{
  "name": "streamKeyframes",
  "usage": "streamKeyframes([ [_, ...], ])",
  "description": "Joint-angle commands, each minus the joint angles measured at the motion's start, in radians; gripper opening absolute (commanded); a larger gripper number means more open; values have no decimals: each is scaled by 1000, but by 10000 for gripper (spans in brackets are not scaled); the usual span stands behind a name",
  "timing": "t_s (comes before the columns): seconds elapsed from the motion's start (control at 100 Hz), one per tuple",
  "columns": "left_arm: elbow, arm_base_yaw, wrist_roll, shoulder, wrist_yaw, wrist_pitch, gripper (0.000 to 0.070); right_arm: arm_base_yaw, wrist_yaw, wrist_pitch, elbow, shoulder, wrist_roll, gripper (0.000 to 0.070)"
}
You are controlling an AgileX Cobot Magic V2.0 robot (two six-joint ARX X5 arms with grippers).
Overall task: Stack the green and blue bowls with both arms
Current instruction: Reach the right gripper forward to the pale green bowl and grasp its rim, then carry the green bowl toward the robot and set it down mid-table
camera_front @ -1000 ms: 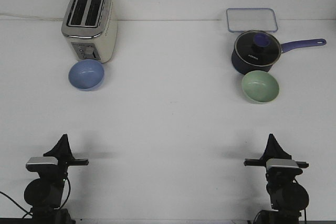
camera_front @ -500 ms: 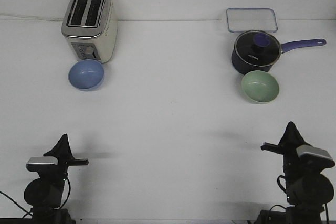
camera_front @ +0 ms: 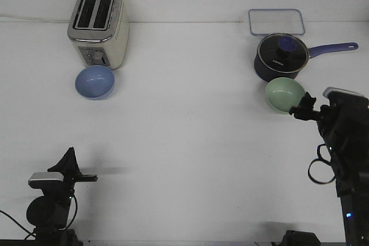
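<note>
Right arm point(camera_front: 340, 136) has risen to green bowl point(camera_front: 283, 94); tool (tips unclear) overlaps rim.

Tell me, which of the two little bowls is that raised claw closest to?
The green bowl, in front of the saucepan. The right claw is at its rim, while the blue bowl sits far off by the toaster.

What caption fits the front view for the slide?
Right tool nears the green bowl; left tool parked low, blue bowl untouched by the toaster.
</note>
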Motion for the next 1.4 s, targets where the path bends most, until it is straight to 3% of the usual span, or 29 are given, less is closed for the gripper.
streamKeyframes([
  [0.0, -18, 0, -8, 0, 0, 16, 15, -13, 3, -30, 72, 91, -14, 525],
  [0.25, -18, 0, -8, 0, 0, 15, 15, -80, -44, -129, 241, 421, -18, 532],
  [0.47, -18, 0, -8, 0, 0, 16, 15, -129, -162, -183, 317, 668, -18, 532],
  [0.83, -18, 0, -8, 0, 0, 15, 15, -134, -174, -133, 323, 857, -49, 525],
  [0.88, -18, 0, -8, 0, 0, 16, 15, -134, -172, -124, 323, 867, -56, 474],
  [0.96, -18, 0, -8, 0, 0, 16, 15, -134, -172, -106, 323, 872, -61, 334],
  [1.07, -18, 0, -8, 0, 0, 15, 15, -134, -174, -77, 323, 872, -64, 3],
  [1.28, -18, 0, -8, 0, 0, 15, 15, -134, -175, -82, 347, 861, -68, 0],
  [1.39, -18, 0, -8, 0, 0, 15, 15, -136, -222, -112, 378, 824, -69, 0],
])
